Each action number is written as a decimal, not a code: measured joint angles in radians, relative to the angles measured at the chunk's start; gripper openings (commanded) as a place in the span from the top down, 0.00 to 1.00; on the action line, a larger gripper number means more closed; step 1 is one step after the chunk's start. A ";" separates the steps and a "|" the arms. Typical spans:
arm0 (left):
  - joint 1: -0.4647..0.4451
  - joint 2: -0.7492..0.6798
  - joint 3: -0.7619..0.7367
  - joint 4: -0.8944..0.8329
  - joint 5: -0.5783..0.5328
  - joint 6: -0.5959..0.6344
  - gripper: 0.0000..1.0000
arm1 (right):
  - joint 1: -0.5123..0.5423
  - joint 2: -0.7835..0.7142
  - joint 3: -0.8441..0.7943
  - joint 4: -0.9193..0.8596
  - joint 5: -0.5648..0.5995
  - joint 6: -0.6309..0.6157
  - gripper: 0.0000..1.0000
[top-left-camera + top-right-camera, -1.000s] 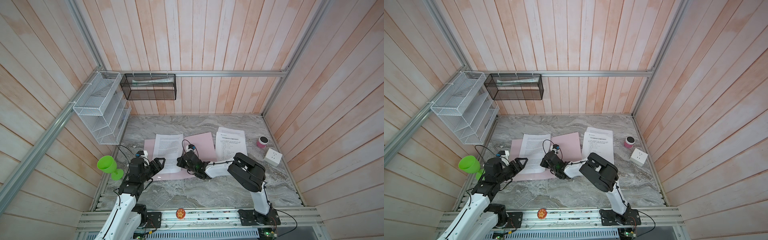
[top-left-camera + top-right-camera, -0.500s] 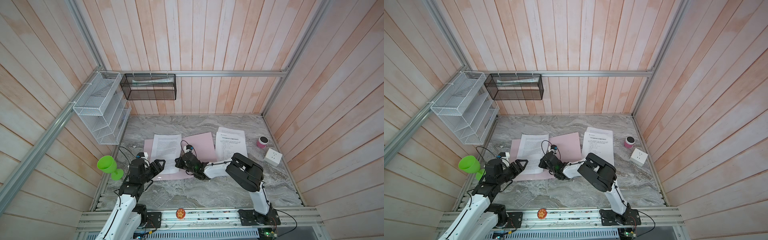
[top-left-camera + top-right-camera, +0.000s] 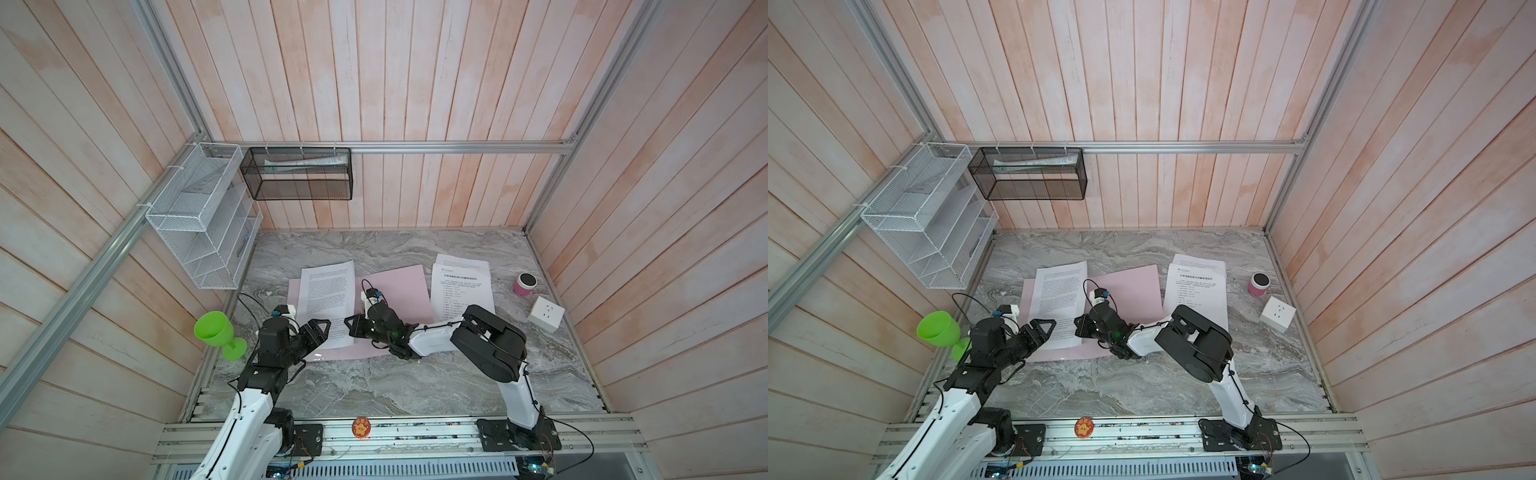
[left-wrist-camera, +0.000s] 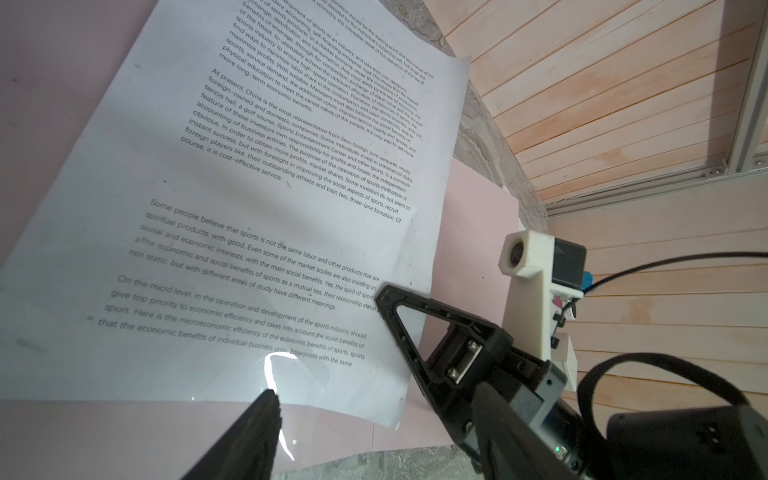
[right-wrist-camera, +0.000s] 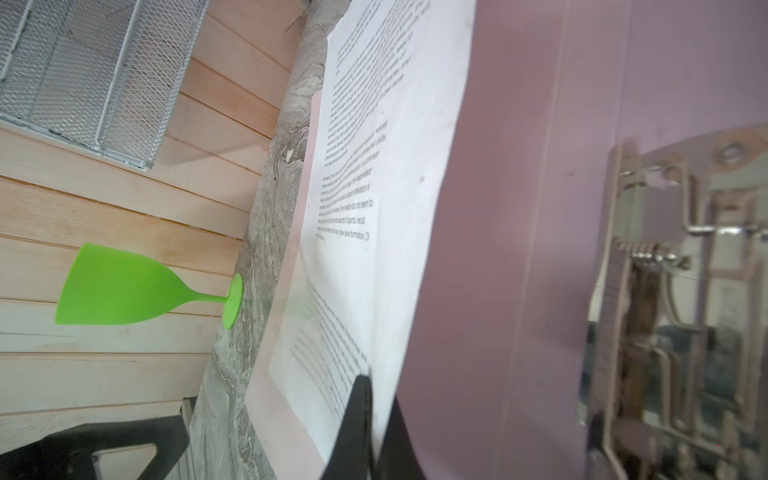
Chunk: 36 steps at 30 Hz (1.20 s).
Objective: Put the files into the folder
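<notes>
The folder [image 3: 399,286] lies open mid-table, covers up to take paper. More files [image 3: 461,286] lie just right of it. One sheet [image 3: 328,299] rests on the left cover, and my right gripper [image 3: 350,327] pinches its near right edge, I judge to square it. My left gripper [image 3: 322,334] hovers spread beside it. Plank walls [image 3: 415,83] box in the grey marble top [image 3: 374,382].

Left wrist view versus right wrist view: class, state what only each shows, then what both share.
Only the left wrist view: print on the sheet sharp enough to read, the right arm's white camera housing. Only the right wrist view: green goblet, white wire rack, the metal clip inside the folder. Both: the sheet lying on the pink folder, right gripper shut on its edge.
</notes>
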 measured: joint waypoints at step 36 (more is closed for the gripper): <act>0.000 -0.024 0.000 -0.031 -0.023 -0.015 0.25 | -0.075 0.068 0.067 0.002 -0.336 -0.060 1.00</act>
